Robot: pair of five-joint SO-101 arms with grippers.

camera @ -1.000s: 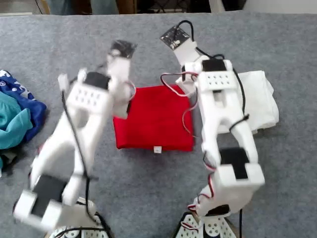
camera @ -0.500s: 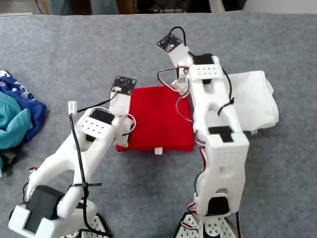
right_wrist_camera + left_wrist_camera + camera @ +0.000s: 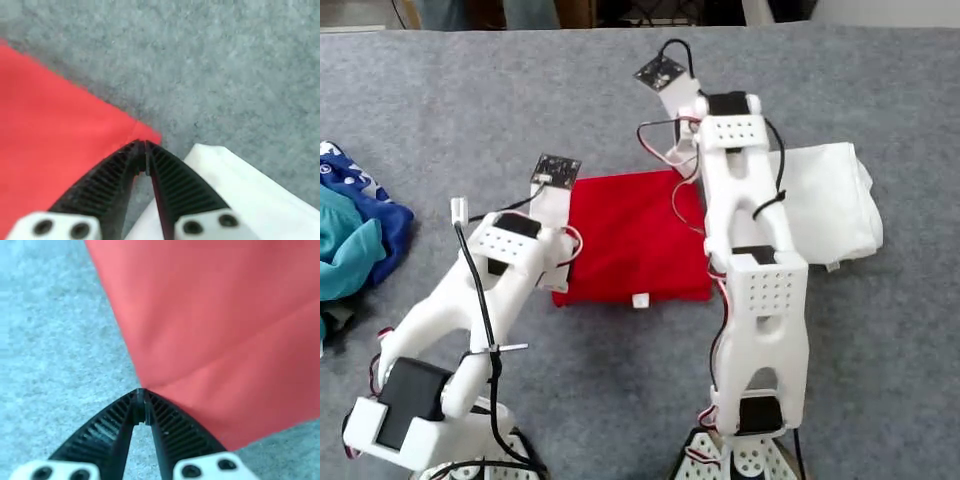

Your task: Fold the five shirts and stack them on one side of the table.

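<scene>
Over the last second the left arm, which was raised and swinging near the far left corner of the red shirt [image 3: 630, 240], has dropped and pulled back. Its left gripper [image 3: 141, 395] now sits low against the shirt's left edge, jaws closed together with the tips right at a fold line. The right arm has mainly come down a little. The right gripper [image 3: 145, 146], also closed to a point, meets the shirt's far right corner, just beside the folded white shirt [image 3: 830, 205]. Whether either gripper has nipped any cloth cannot be made out. The red shirt itself has barely shifted: it lies folded flat near the middle of the table, with the white one toward the right edge and a loose heap of blue and teal shirts [image 3: 350, 230] at the left edge. This looks like both arms pressing and smoothing the red shirt where it lies, with the heap not yet folded.
</scene>
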